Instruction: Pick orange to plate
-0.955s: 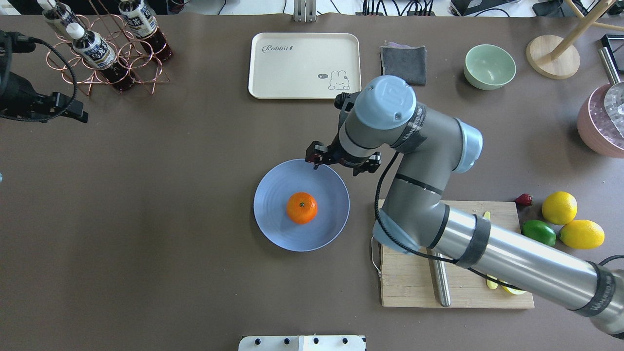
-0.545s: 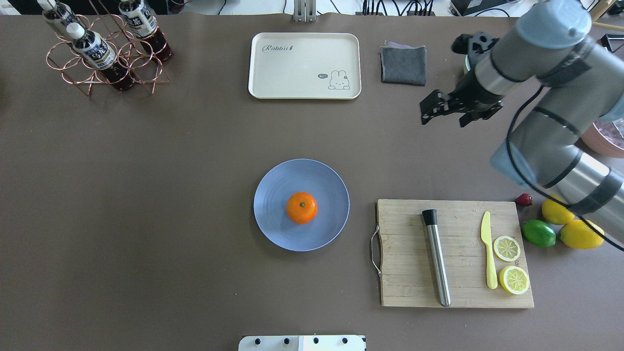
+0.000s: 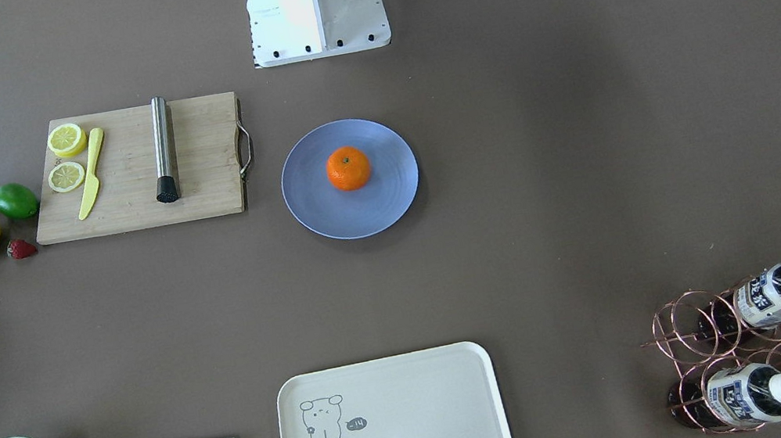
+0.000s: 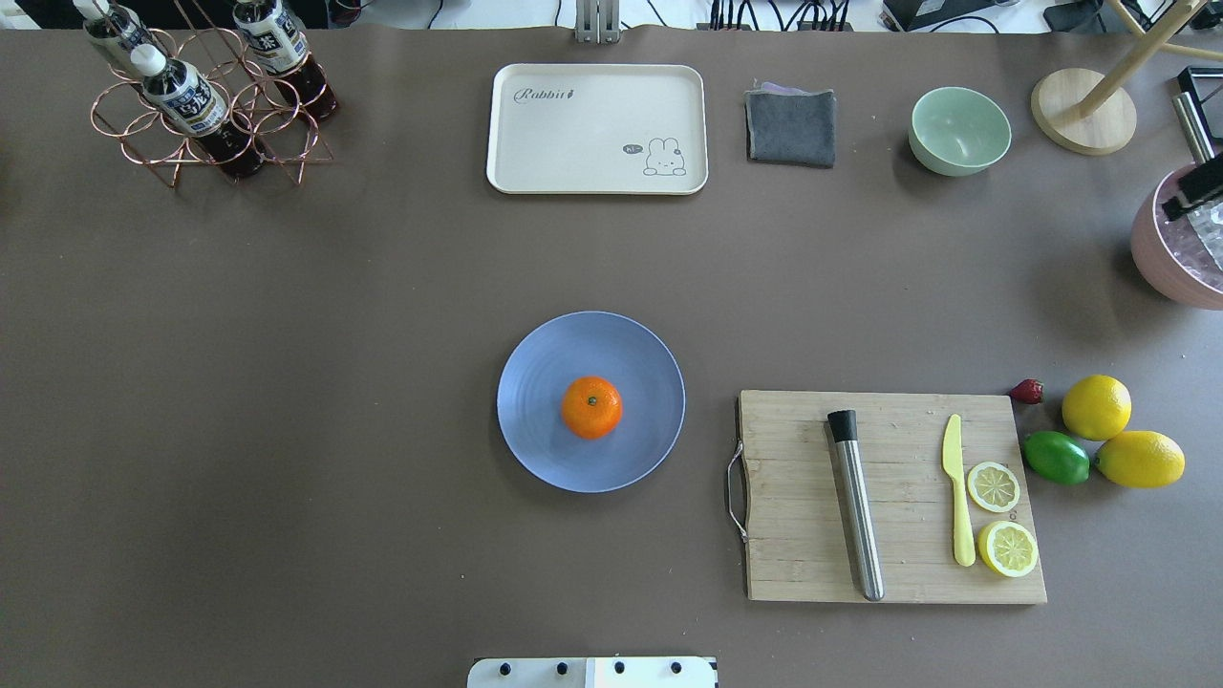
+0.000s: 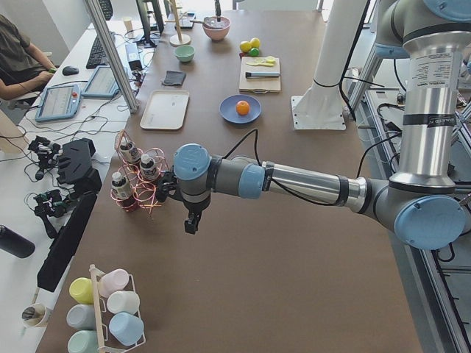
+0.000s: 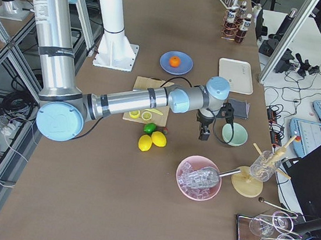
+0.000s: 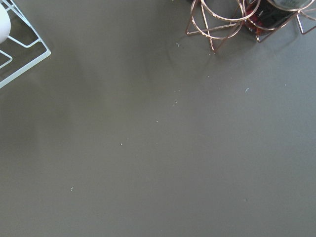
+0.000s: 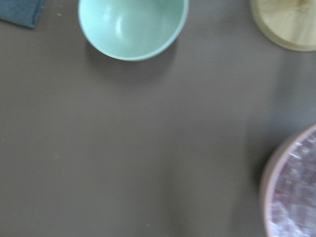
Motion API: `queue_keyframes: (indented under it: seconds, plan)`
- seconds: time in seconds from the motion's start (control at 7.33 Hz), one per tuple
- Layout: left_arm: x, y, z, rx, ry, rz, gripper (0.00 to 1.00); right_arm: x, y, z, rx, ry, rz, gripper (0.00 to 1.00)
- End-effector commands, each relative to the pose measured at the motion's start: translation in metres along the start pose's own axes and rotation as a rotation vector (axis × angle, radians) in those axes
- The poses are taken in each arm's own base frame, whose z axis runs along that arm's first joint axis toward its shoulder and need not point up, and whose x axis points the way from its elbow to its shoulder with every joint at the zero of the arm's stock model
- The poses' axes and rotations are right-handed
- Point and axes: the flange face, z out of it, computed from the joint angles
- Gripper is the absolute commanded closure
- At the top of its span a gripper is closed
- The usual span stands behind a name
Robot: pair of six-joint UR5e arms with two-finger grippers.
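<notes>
The orange rests in the middle of the light-blue plate, stem dimple up; the front-facing view shows the same orange on the plate. No gripper is near them. In the exterior right view my right gripper hangs pointing down beside the pale-green bowl, far from the plate. In the exterior left view my left gripper hangs over bare table next to the bottle rack. The right gripper is open, but I cannot tell whether the left one is open or shut; neither wrist view shows fingers.
A cutting board with a steel muddler, yellow knife and lemon slices lies right of the plate. Lemons and a lime sit beyond it. A cream tray, grey cloth and pink ice bowl stand farther off.
My right arm swung from the plate's far edge to the right and has almost left the overhead view. The left arm's tip left that view's left edge. The orange stayed on the plate.
</notes>
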Motion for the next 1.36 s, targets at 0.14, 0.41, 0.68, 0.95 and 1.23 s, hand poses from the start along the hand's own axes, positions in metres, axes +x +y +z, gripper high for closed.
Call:
queue_keyframes:
  seconds: [0.14, 0.41, 0.68, 0.95, 1.23]
  plan:
    - [-0.011, 0.005, 0.004, -0.010, -0.009, -0.012, 0.02, 0.129, 0.089, -0.028, -0.013, 0.021, 0.032, 0.00]
    - [-0.016, 0.014, 0.009, -0.021, -0.008, -0.027, 0.02, 0.144, 0.110, -0.022, -0.041, 0.068, 0.040, 0.00]
    - [-0.021, 0.019, 0.011, -0.029, -0.022, -0.050, 0.02, 0.147, 0.113, -0.020, -0.050, 0.083, 0.048, 0.00]
    - [-0.036, 0.033, 0.018, -0.054, -0.075, -0.070, 0.02, 0.148, 0.114, -0.017, -0.055, 0.082, 0.048, 0.00]
    - [-0.041, 0.040, 0.021, -0.062, -0.103, -0.068, 0.02, 0.148, 0.112, -0.018, -0.052, 0.084, 0.046, 0.00]
